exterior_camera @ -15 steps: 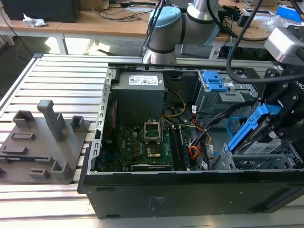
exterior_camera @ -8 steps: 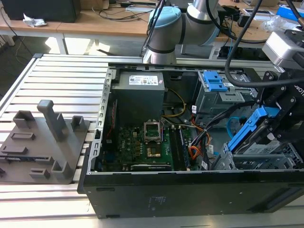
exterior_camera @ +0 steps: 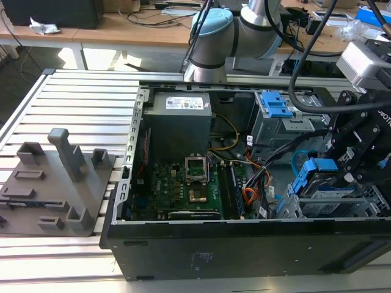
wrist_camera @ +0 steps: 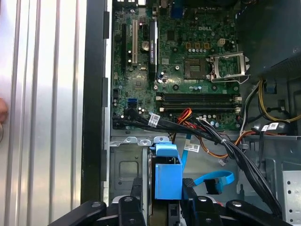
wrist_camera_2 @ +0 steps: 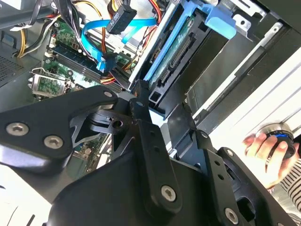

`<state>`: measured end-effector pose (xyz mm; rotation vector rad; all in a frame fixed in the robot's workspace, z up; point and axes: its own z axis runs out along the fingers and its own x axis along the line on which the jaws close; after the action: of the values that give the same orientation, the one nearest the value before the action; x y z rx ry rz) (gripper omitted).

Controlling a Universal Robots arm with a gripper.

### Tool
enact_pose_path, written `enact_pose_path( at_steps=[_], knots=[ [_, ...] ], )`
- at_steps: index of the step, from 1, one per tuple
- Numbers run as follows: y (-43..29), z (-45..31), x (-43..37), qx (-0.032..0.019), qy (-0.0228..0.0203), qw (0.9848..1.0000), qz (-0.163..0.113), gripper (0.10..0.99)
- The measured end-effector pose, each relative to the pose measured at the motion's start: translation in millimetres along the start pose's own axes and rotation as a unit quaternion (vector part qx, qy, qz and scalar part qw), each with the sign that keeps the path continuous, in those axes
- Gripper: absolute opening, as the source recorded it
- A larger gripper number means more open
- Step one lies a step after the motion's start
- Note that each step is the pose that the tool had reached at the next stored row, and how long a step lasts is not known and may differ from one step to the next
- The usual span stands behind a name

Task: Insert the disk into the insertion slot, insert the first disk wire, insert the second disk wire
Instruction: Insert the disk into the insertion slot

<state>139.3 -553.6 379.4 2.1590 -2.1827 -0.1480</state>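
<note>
In the exterior view the disk [exterior_camera: 317, 177] stands tilted in its blue carrier above the insertion slot [exterior_camera: 333, 206], a grey cage at the case's front corner on the exterior view's right. My gripper [exterior_camera: 343, 174] is at it. Both wrist views show the black fingers [wrist_camera_2: 141, 113] on either side of the carrier's end [wrist_camera: 167, 172], not yet shut on the disk [wrist_camera_2: 171, 54]. The first disk wire's dark plug [wrist_camera_2: 121, 19] hangs free beside it. The second disk wire [wrist_camera_2: 91, 35] loops loose in light blue [wrist_camera: 216, 179] next to the carrier.
The open case holds a motherboard [exterior_camera: 183, 183], a power supply [exterior_camera: 180, 122] and a taller cage with a blue latch [exterior_camera: 275, 107]. A black cable bundle [wrist_camera: 188, 127] crosses near the slot. A grey fixture [exterior_camera: 55, 183] sits on the slatted table. A person's hand [wrist_camera_2: 263, 143] rests outside the case.
</note>
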Motion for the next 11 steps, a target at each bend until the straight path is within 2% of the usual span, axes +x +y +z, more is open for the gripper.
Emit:
enact_pose_path(
  at_steps=[7, 11],
  knots=[
    [0.0, -0.2, 0.0, 0.0000, -0.0002, 1.0000, 0.000, 0.431],
    [1.2, -9.9, -0.2, 0.0000, -0.0001, 1.0000, 0.000, 0.431]
  ],
)
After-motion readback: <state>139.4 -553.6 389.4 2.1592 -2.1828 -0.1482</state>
